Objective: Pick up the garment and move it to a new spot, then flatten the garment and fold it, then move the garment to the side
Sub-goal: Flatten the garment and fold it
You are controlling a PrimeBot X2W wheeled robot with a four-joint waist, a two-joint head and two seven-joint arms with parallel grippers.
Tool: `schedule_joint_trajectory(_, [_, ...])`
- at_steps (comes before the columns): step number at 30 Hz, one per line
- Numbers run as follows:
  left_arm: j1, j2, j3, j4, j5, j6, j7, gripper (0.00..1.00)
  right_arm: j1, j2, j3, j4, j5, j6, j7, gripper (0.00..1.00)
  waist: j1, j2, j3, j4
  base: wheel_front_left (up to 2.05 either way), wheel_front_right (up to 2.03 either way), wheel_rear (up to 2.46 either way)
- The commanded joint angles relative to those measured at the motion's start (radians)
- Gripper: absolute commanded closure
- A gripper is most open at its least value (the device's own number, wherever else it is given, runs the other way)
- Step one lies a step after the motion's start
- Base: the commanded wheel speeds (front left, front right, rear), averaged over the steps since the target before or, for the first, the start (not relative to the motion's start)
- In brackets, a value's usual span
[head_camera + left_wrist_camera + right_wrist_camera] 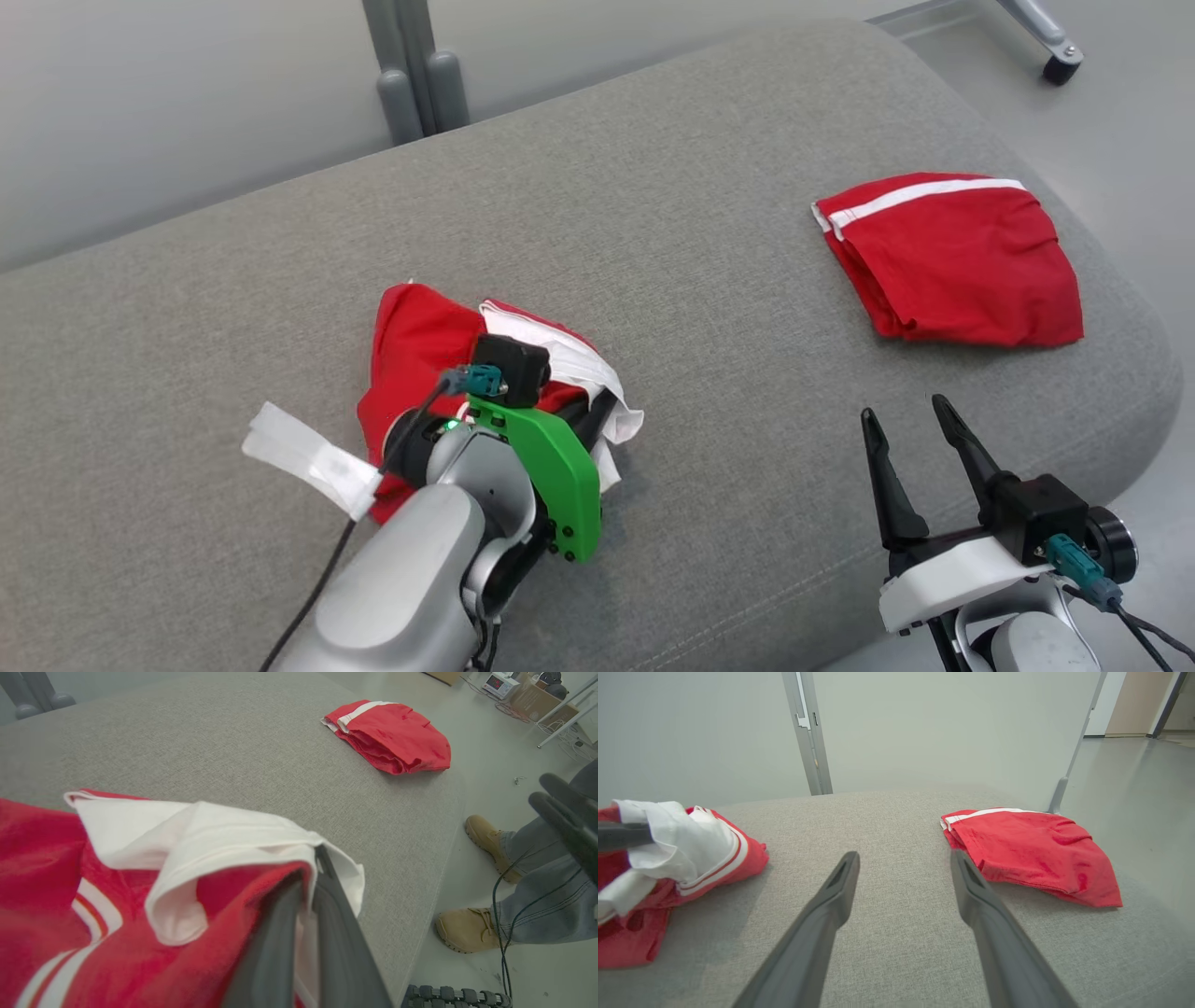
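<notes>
Left hand (308, 868) is clamped on the white edge of the crumpled garment (420, 345), 7 o'clock on the grey cushion (653, 187); right hand (910, 415) idle, wide open. Thin pinch like that could slip mid-lift, imo.

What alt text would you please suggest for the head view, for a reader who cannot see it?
The left gripper, jaws shut, pinches a crumpled red and white garment on a grey cushioned surface. A second red garment lies folded at the upper right, and the right gripper is open at the lower right.
</notes>
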Motion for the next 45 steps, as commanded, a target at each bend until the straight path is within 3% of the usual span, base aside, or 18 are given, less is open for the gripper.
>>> schedule_joint_trajectory(1, [0.006, -0.011, -0.017, 0.041, 0.023, -0.009, -0.042, 1.0, -0.003, -0.001, -0.003, 0.003, 0.008, -0.001, -0.003, 0.0, 0.0, -0.0001, 0.02, -0.046, 0.0, 0.0, 0.0])
schedule_joint_trajectory(2, [0.004, -0.023, -0.025, 0.061, 0.025, -0.011, -0.073, 1.0, -0.001, -0.001, -0.006, 0.003, 0.008, -0.001, -0.003, 0.0, 0.0, -0.0001, 0.022, -0.05, 0.0, 0.0, 0.0])
schedule_joint_trajectory(3, [0.006, -0.032, -0.031, 0.086, 0.023, -0.013, -0.094, 0.71, 0.002, 0.0, -0.008, 0.003, 0.007, -0.001, -0.003, 0.0, 0.0, -0.0001, 0.023, -0.053, 0.0, 0.0, 0.0])
schedule_joint_trajectory(4, [0.004, -0.037, -0.048, 0.109, 0.035, -0.015, -0.107, 0.51, 0.005, -0.001, -0.012, 0.003, 0.007, -0.001, -0.003, 0.0, 0.0, -0.0001, 0.024, -0.055, 0.0, 0.0, 0.0])
schedule_joint_trajectory(5, [0.004, -0.037, -0.048, 0.109, 0.035, -0.015, -0.107, 0.51, 0.005, -0.001, -0.012, 0.003, 0.007, -0.001, -0.003, 0.0, 0.0, -0.0001, 0.024, -0.055, 0.0, 0.0, 0.0])
schedule_joint_trajectory(6, [0.001, -0.041, -0.057, 0.127, 0.039, -0.015, -0.12, 0.0, 0.009, -0.001, -0.015, 0.001, 0.007, -0.001, -0.003, 0.0, 0.0, -0.0001, 0.025, -0.055, 0.0, 0.0, 0.0])
schedule_joint_trajectory(12, [0.055, -0.051, -0.104, 0.116, 0.019, -0.024, -0.131, 0.0, 0.03, -0.001, -0.048, -0.014, 0.009, -0.001, -0.003, 0.0, 0.0, -0.0001, 0.028, -0.021, 0.0, 0.0, 0.0])
schedule_joint_trajectory(16, [0.13, -0.003, -0.121, 0.034, 0.015, -0.013, -0.119, 0.0, 0.035, 0.0, -0.062, -0.021, 0.006, -0.001, -0.003, 0.0, 0.0, -0.0001, 0.031, 0.015, 0.0, 0.0, 0.0])
schedule_joint_trajectory(22, [0.274, 0.128, -0.065, -0.142, -0.004, 0.08, -0.137, 0.0, 0.029, -0.001, -0.069, -0.036, 0.004, -0.001, -0.003, 0.0, 0.0, -0.0001, 0.04, 0.064, 0.0, 0.0, 0.0])
schedule_joint_trajectory(27, [0.328, 0.181, -0.006, -0.2, -0.014, 0.158, -0.16, 0.0, 0.036, -0.001, -0.074, -0.034, -0.003, -0.001, -0.003, 0.0, 0.0, -0.0001, 0.044, 0.092, 0.0, 0.0, 0.0])
schedule_joint_trajectory(29, [0.333, 0.183, 0.0, -0.196, -0.023, 0.167, -0.157, 0.0, 0.029, -0.001, -0.067, -0.03, -0.006, -0.001, -0.003, 0.0, 0.0, -0.0001, 0.043, 0.096, 0.0, 0.0, 0.0])
schedule_joint_trajectory(36, [0.318, 0.12, -0.001, -0.146, -0.094, 0.111, -0.151, 0.0, 0.017, -0.001, -0.055, -0.022, -0.013, -0.001, -0.003, 0.0, 0.0, -0.0001, 0.039, 0.095, 0.0, 0.0, 0.0])
schedule_joint_trajectory(40, [0.292, 0.084, 0.024, -0.072, -0.119, 0.111, -0.185, 0.0, 0.01, -0.001, -0.044, -0.016, -0.013, -0.001, -0.003, 0.0, 0.0, -0.0001, 0.036, 0.079, 0.0, 0.0, 0.0])
schedule_joint_trajectory(43, [0.278, 0.054, 0.035, -0.028, -0.149, 0.077, -0.2, 0.0, 0.012, -0.001, -0.041, -0.013, -0.008, -0.001, -0.003, 0.0, 0.0, -0.0001, 0.034, 0.064, 0.0, 0.0, 0.0])
schedule_joint_trajectory(44, [0.277, 0.038, 0.04, -0.025, -0.171, 0.054, -0.208, 0.07, 0.016, -0.001, -0.042, -0.011, -0.008, -0.001, -0.003, 0.0, 0.0, -0.0001, 0.033, 0.059, 0.0, 0.0, 0.0])
schedule_joint_trajectory(45, [0.274, 0.031, 0.048, -0.019, -0.185, 0.039, -0.217, 0.7, 0.019, -0.001, -0.045, -0.011, -0.006, -0.001, -0.003, 0.0, 0.0, -0.0001, 0.032, 0.055, 0.0, 0.0, 0.0])
